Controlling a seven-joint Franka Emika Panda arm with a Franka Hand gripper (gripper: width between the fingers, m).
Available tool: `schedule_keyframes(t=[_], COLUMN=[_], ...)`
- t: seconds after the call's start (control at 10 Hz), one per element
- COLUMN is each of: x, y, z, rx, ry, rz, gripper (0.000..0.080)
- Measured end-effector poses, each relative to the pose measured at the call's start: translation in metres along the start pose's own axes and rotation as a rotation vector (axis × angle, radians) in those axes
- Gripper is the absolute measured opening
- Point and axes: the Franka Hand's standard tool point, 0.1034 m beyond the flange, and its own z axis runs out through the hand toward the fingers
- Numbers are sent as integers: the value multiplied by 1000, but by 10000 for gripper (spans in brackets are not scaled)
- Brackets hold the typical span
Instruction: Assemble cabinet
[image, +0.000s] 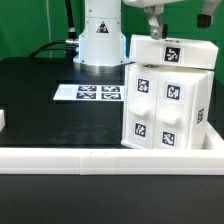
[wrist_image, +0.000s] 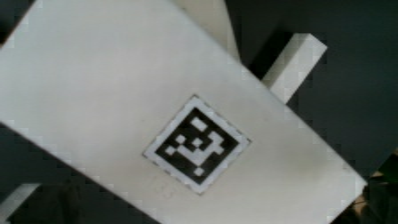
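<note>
The gripper hangs over the cabinet top — cabinet stood against the rail, probably for bracing — the jaws are open.

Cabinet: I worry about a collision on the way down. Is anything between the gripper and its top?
Nothing visible. In the exterior view the gripper hangs right over the cabinet with no part between them; the wrist view shows only the cabinet's tagged white top.
</note>
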Motion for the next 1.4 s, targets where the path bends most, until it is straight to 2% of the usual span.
schedule_keyframes(t=[0.1, 0.3, 0.4, 0.9, 1.1, 1.4], x=[1, 0, -1, -10, -12, -12], y=[-1, -1, -1, -3, -2, -1], z=[1, 5, 7, 22, 24, 24], rx=[-3, -13, -30, -22, -26, -27], ry=[2, 7, -17, -25, -34, -34], rz=[-164, -306, -469, -433, -409, -362], gripper=[797, 797, 797, 797, 554, 557])
